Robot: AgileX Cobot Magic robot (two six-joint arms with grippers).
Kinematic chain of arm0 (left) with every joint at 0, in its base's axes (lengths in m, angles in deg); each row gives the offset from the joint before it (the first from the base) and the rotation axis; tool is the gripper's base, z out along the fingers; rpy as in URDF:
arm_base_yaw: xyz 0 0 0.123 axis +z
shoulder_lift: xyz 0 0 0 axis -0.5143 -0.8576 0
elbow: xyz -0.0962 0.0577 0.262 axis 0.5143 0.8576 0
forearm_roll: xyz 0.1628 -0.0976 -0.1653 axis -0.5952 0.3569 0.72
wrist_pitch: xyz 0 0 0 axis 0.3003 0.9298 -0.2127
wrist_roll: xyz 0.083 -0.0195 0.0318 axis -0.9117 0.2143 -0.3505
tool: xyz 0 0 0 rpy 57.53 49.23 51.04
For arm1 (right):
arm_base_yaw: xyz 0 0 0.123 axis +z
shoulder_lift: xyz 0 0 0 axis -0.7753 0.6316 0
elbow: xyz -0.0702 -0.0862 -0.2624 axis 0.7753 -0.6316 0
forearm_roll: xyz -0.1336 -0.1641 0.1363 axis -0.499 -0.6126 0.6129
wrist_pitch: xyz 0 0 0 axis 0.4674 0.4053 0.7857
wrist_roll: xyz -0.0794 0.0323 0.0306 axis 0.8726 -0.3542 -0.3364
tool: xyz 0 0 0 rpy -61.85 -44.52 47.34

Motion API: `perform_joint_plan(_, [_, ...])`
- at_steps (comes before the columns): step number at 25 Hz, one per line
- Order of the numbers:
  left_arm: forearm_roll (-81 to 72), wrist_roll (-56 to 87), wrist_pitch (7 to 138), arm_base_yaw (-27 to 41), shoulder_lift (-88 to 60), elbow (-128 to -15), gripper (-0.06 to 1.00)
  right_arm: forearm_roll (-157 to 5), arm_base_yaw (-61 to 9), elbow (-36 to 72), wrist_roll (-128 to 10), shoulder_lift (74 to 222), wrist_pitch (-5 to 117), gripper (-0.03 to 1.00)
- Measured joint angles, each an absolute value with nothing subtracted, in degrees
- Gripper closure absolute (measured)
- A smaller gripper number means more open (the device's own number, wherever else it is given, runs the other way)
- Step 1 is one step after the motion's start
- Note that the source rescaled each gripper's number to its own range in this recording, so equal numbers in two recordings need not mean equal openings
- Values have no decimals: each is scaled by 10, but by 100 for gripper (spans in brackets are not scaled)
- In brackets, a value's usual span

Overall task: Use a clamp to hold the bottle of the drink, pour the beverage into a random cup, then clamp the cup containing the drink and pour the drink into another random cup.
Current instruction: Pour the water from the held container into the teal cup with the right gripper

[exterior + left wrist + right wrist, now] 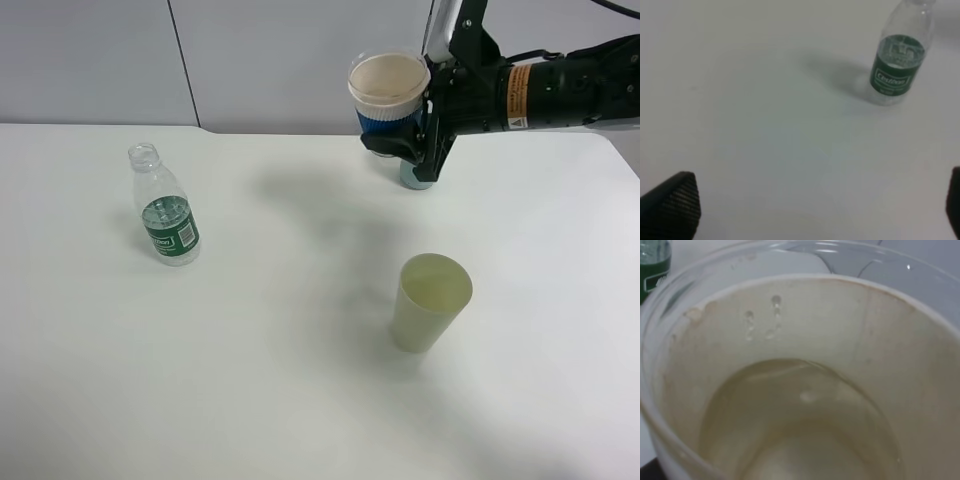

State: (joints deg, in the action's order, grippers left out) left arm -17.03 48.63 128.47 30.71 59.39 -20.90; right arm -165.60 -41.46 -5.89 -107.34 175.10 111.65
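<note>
Above the table, right jaws pinching blue-banded cup holding liquid, left jaws spread

Exterior high: up front, looking down over the table. Left wrist: angled down, bottle far ahead of its jaws. Right wrist: very close, peering into cup between its jaws. Bottle shows in all three.

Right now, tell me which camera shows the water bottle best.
Exterior high: the whole bottle stands upright, visible from mouth to base. Left wrist shows it blurred with the top cropped; right wrist catches only a green corner of it.
</note>
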Motion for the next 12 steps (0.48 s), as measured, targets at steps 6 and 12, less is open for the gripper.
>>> perform_joint_plan(6, [-170, 486, 1285, 307, 594, -209, -5, -1656, -415, -59, -1094, 1717, 1061, 97])
perform_joint_plan(12, [-170, 486, 1285, 307, 594, -209, -5, -1653, -415, -59, -1109, 1689, 976, 97])
